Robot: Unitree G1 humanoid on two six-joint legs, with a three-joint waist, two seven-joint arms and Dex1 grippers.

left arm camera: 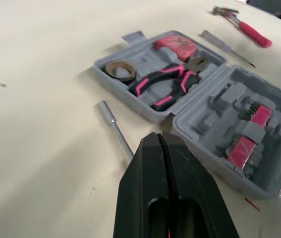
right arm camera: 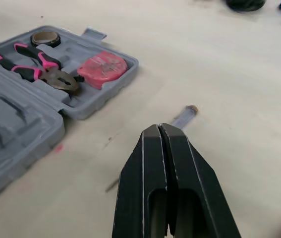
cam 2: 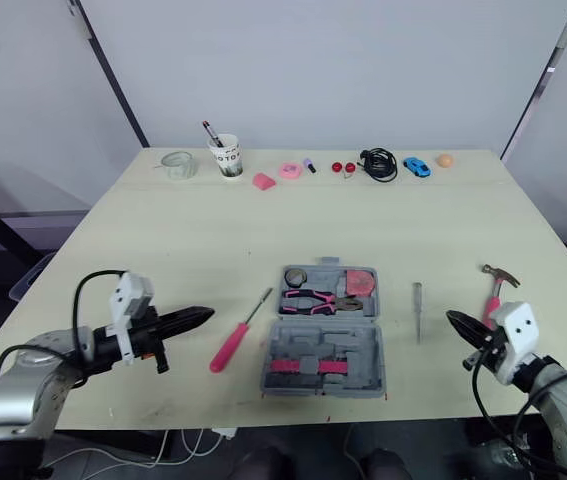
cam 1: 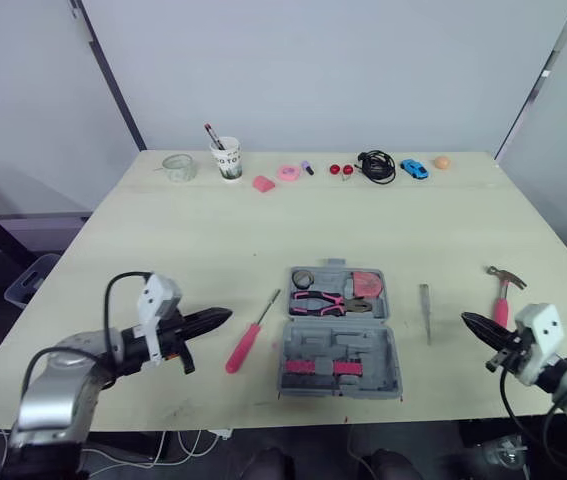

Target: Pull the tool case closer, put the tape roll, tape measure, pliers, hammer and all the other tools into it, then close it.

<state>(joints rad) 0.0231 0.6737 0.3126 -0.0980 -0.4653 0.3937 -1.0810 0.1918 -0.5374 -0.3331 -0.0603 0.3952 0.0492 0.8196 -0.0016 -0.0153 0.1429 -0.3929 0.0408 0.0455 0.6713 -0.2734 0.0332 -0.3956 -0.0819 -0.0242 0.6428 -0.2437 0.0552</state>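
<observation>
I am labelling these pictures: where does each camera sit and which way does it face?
Both eye views: on the head, facing forward and down over the pale beige table; both arms show.
Left wrist view: along the shut left tool toward the open grey plastic tool case.
Right wrist view: along the shut right tool; shares that case.

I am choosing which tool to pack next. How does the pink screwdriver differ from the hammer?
The screwdriver lies left of the open tool case; the hammer lies right of it. The screwdriver ends in a thin straight shaft; the hammer ends in a crosswise metal head. Both have pink handles and lie on the table, outside the case.
</observation>
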